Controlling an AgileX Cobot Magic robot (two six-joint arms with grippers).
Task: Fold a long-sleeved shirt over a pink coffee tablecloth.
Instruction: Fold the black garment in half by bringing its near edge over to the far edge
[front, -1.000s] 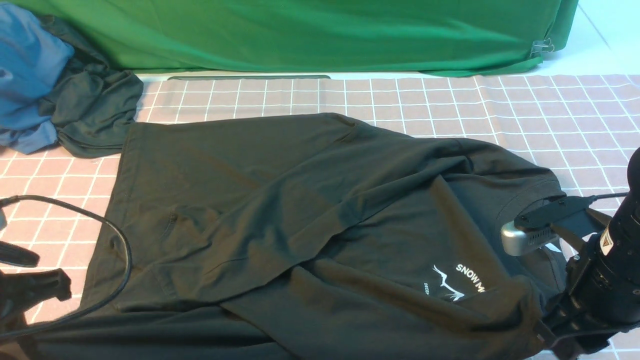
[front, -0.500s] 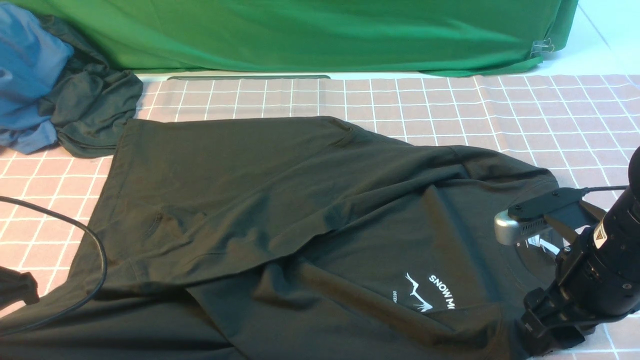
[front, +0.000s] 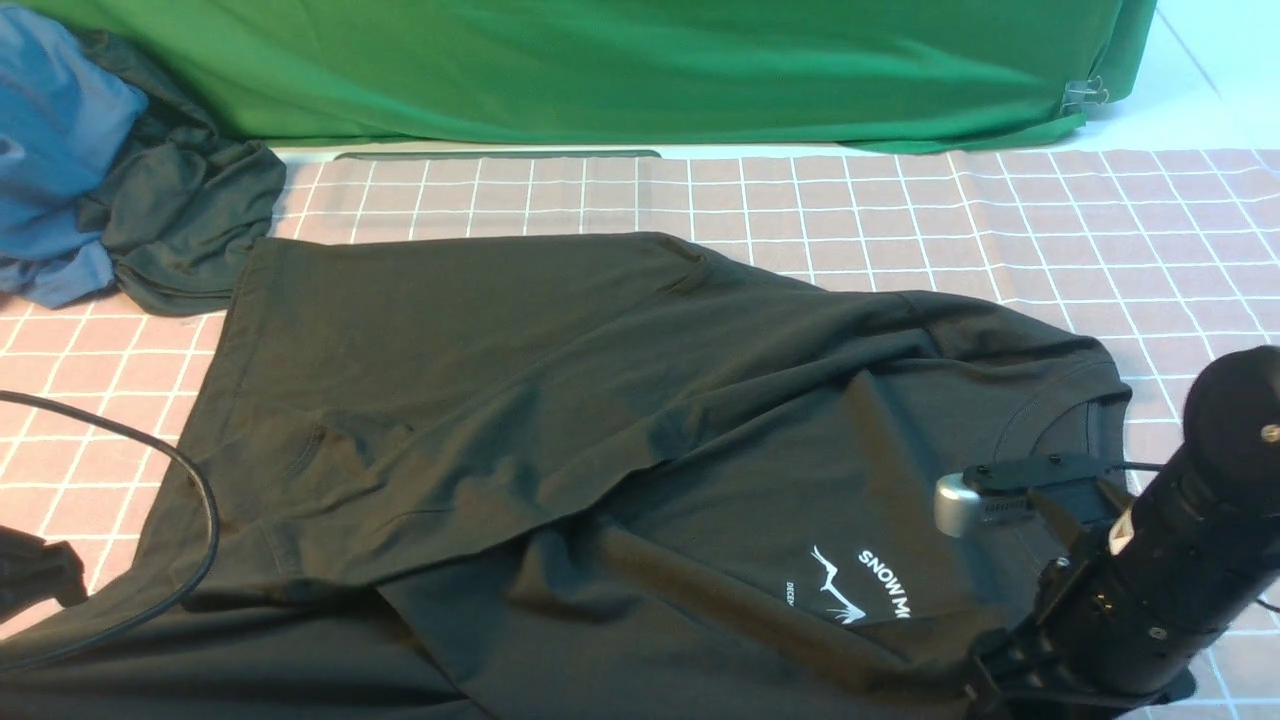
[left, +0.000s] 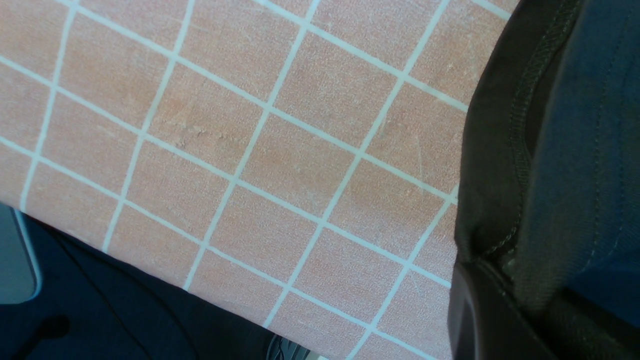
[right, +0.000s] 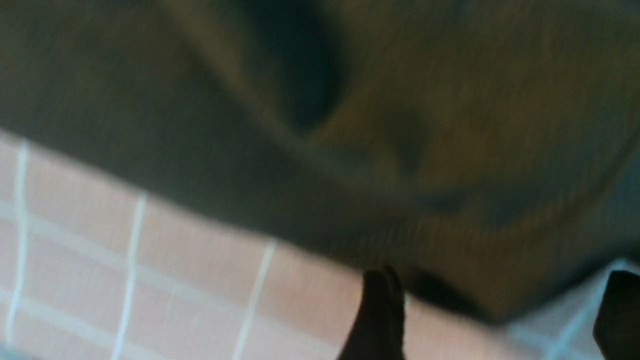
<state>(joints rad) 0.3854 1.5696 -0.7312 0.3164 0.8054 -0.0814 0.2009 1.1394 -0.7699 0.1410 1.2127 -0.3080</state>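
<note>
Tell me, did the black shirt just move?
Yes: the long-sleeved shirt slid leftward and nearer the camera, judged against the grid of the pink coffee tablecloth.

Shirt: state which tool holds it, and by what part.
The left tool pinches the shirt by its stitched edge; the right tool is open and holds nothing.

Saw a long-sleeved shirt (front: 560, 400), black and creased, spread over the pink coffee tablecloth (front: 900, 210). Saw a big flap folded over its middle. Read white letters (front: 885, 580) "SNOW M" beside a white mountain line on the chest. Found the right arm (front: 1170, 560) over the shirt's near corner, by the neck hole, with a small silver camera (front: 960, 503) on it. Spotted a black cable (front: 190, 500) looping in front of the shirt's left edge. Noticed a green cloth (front: 600, 70) along the back, and a blue garment (front: 50, 130) bunched with a dark garment (front: 190, 220) at the far left.
</note>
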